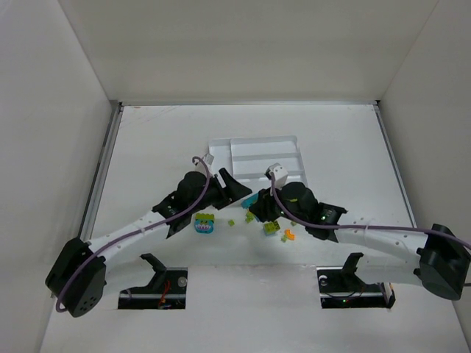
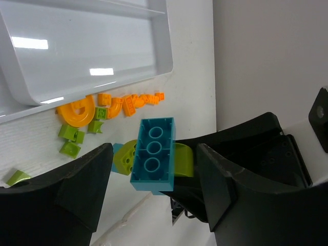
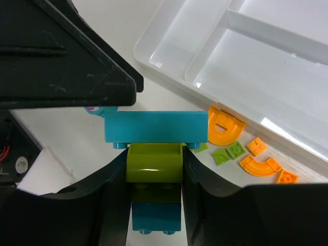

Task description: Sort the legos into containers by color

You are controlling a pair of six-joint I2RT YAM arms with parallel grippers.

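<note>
1 teal brick [image 3: 156, 127] touching lime brick [image 3: 155, 163]

Bench [image 1: 147, 147]: white, bare-topped. I note plain white walls [image 1: 44, 110] at 9, 12 and 3 o'clock. Two dark cutouts [image 1: 176, 294] at 7 and 5 o'clock, wiring inside.

A white table [image 1: 147, 140] sits enclosed by plain white walls [image 1: 250, 51] under even light.
</note>
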